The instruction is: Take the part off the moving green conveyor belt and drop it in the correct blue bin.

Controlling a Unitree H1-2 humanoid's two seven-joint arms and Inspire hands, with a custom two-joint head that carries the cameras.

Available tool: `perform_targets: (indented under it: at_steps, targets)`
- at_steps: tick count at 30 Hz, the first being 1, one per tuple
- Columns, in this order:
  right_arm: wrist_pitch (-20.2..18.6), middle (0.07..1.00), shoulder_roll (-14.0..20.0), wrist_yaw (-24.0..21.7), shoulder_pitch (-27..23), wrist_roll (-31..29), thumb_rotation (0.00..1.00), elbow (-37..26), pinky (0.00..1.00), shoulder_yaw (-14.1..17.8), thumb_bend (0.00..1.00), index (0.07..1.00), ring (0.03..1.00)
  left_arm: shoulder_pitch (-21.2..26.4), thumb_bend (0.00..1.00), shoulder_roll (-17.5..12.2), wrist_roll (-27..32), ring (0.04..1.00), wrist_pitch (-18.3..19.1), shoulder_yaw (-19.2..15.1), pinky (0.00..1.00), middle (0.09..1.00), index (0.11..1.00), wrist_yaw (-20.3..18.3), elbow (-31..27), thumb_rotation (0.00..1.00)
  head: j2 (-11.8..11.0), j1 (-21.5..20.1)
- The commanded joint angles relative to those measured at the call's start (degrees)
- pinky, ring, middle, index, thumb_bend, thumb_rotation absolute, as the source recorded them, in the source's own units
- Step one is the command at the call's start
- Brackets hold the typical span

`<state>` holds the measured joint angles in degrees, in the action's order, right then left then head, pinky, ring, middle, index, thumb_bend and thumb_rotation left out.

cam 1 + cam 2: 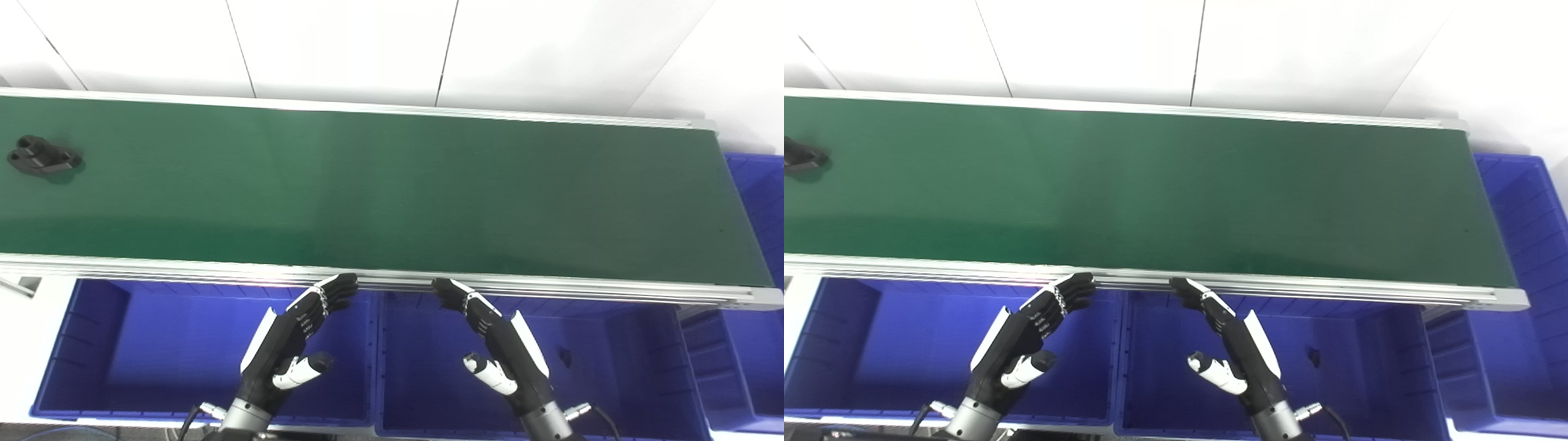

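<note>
A black part (43, 156) lies on the green conveyor belt (392, 190) at its far left end; the right eye view shows only its edge (799, 159). Both hands hover over the blue bins below the belt's near rail, far from the part. My left hand (294, 337) is open above the left bin (153, 361), fingers extended toward the rail. Over the middle bin (612, 367) my right hand (496, 337) is open too, holding nothing. A small dark piece (565, 357) lies inside the middle bin.
The belt's aluminium rail (551, 288) runs just beyond the fingertips. Another blue bin (759, 202) stands at the belt's right end and reaches to the lower right. A white wall is behind the belt.
</note>
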<state>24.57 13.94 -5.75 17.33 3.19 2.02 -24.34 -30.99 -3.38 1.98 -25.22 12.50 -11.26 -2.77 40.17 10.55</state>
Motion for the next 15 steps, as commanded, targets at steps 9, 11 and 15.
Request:
perform_targets:
  at_steps: [9,11,15]
  targets:
    - [2.4,0.861,-0.3,0.6,-0.5,-0.4,0.86,-1.0,0.82,-0.4,0.76,0.834,0.85,-0.3,0.89,0.0,0.2,0.842,-1.7,-0.1,0.81,0.831,0.808,-0.5,-1.1,0.75,-0.1,0.1]
    - [2.4,0.86,-0.3,0.7,-0.5,-0.3,0.86,-1.0,0.82,-0.5,0.76,0.833,0.849,-0.3,0.89,-0.1,0.1,0.843,-1.7,0.0,0.81,0.831,0.808,-0.6,-1.1,0.75,-0.1,0.1]
    - [2.4,0.864,-0.1,0.7,-0.5,-0.2,0.86,-0.9,0.82,-0.6,0.76,0.837,0.855,0.0,0.89,-0.1,0.2,0.852,-1.7,0.0,0.83,0.836,0.816,-0.8,-0.7,0.75,-0.2,0.3]
